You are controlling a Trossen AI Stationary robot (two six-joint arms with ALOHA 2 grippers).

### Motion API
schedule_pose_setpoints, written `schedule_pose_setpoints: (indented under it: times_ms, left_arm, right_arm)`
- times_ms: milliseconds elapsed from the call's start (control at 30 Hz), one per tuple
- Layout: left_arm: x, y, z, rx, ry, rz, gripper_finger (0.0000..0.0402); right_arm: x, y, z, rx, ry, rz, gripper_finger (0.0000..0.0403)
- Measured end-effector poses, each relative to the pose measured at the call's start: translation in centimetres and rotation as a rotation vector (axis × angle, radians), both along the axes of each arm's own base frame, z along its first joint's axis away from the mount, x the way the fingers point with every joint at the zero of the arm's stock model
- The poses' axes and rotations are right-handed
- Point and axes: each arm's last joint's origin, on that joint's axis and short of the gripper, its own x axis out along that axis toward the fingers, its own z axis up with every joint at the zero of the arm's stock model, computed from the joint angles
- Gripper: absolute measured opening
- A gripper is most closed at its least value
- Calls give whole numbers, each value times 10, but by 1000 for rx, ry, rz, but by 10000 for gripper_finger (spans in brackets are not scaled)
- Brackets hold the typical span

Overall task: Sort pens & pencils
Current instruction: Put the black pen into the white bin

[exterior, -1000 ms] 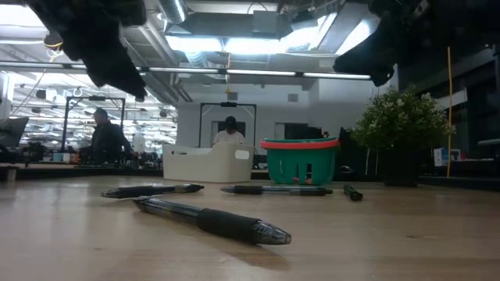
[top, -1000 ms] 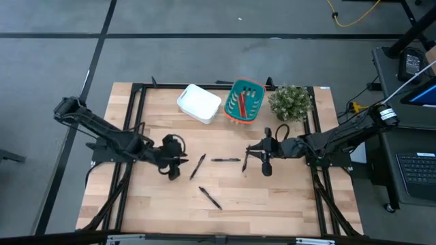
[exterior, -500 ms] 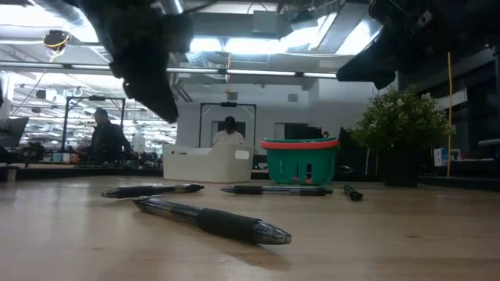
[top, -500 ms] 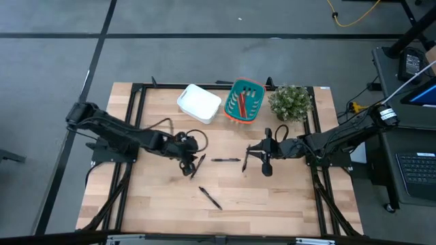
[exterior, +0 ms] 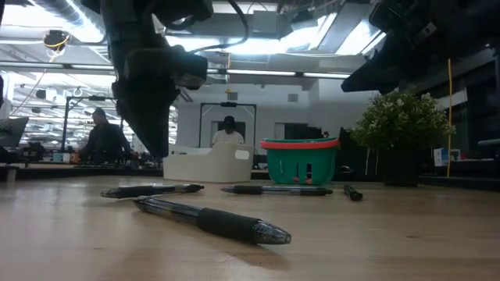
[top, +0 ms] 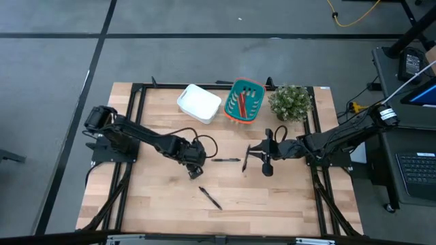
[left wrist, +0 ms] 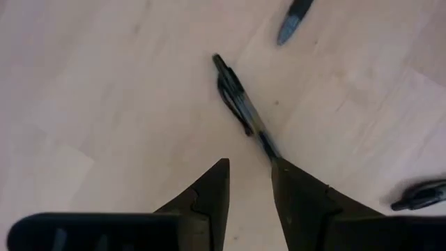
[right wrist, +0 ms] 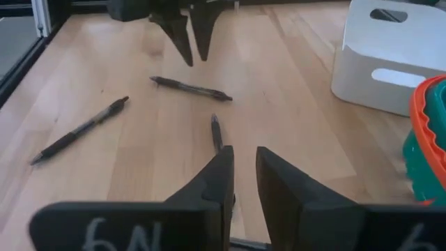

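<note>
From above, the left gripper [top: 195, 158] hovers over a pen [top: 193, 169], another pen [top: 225, 160] just beside it; pencils [top: 243, 103] lie in the teal basket [top: 234, 114]. The right gripper [top: 264, 158] waits near a third pen [top: 244, 165]. The left wrist view shows the fingers [left wrist: 209, 193] spread, the pen [left wrist: 240, 109] just ahead of them. The right wrist view shows narrowly parted fingers [right wrist: 221, 174] holding nothing.

Four black pens lie on the desk [top: 272, 197]: near pen [exterior: 211, 221], left pen [exterior: 152, 190], middle pen [exterior: 277, 190], right pen [exterior: 351, 191]. Red and orange pencils [top: 243, 102] fill one teal basket [exterior: 301, 144], too bunched to count. One white bin [top: 199, 103]. One plant [top: 291, 101].
</note>
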Motion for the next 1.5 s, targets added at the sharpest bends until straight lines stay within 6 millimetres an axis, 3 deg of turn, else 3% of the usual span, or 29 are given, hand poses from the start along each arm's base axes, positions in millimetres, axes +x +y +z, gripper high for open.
schedule_pose_setpoints:
  times_ms: [433,1167,1367,1500]
  left_arm:
    - [2,-19,-5,-58,-28,46,102]
    - [15,-25,-54,15,76,58,102]
    - [13,-27,-55,76,91,-61,98]
    - [13,-30,-56,100,91,-124,73]
  right_arm:
    - [1,0,-10,-16,72,-4,65]
    - [3,8,-18,-28,105,25,65]
    - [1,15,-18,-29,105,57,65]
    - [-1,19,-18,-22,103,71,65]
